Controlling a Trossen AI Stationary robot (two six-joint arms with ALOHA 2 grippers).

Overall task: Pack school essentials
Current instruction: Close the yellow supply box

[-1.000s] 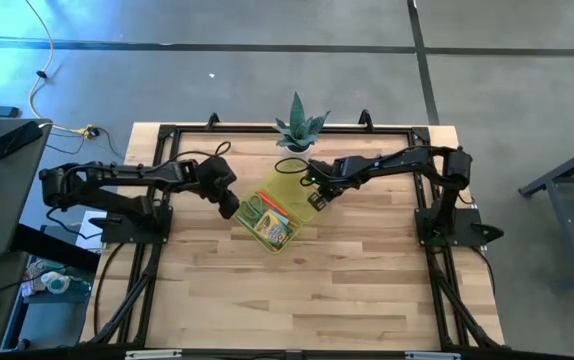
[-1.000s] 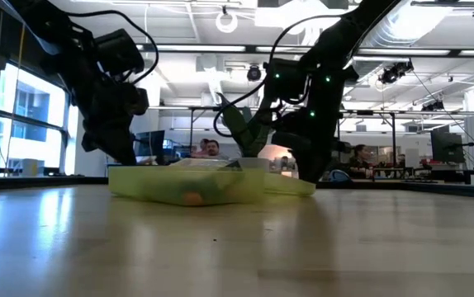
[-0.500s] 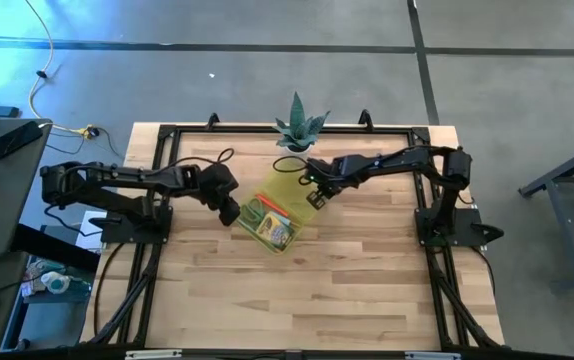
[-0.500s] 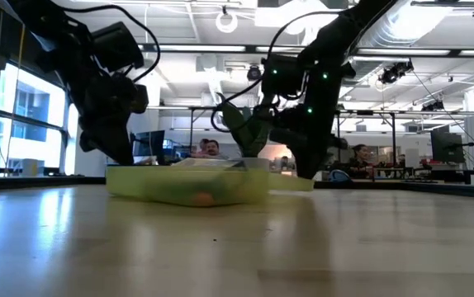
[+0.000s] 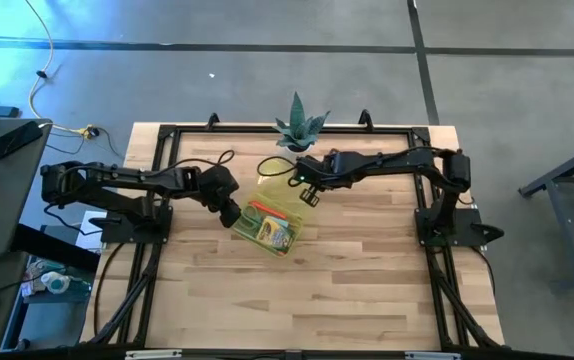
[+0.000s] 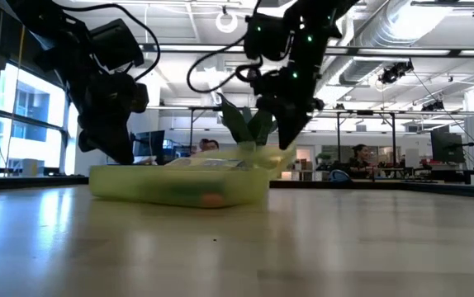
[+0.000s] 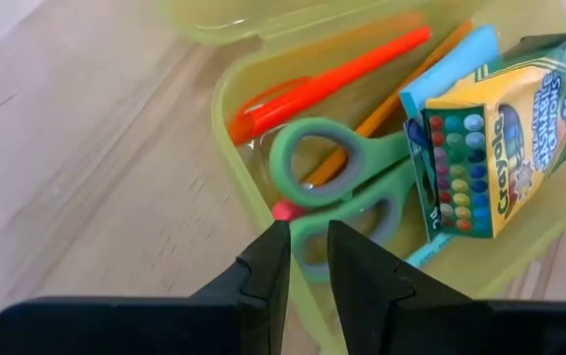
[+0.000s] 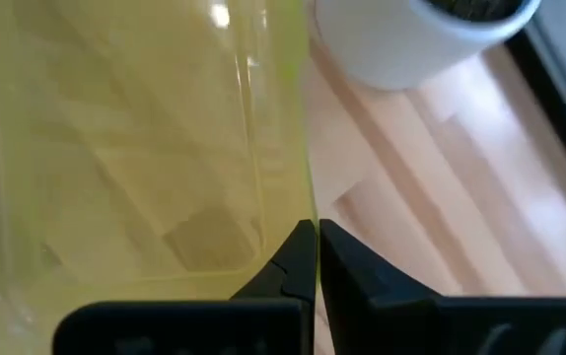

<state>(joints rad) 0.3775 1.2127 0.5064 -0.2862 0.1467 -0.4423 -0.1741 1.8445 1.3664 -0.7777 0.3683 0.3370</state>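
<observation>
Just beyond my right gripper (image 5: 305,193) stands the spiky green plant (image 5: 298,125) in its round white pot (image 8: 423,35), at the far edge of the pale wooden table (image 5: 367,290). My right fingers are clenched on the edge of the translucent yellow-green lid (image 8: 135,138), thin smooth plastic, lifted off the planks. My left gripper (image 7: 306,258) is slightly open at the near-left rim of the matching plastic case (image 5: 266,223), its fingers straddling the wall. Inside lie the school things: green-handled scissors (image 7: 347,192) with rounded loops, a red-orange marker (image 7: 327,84), an orange pencil (image 7: 387,108), the glossy cardboard crayon box (image 7: 490,138) and a light blue note pad (image 7: 451,69) beneath it.
</observation>
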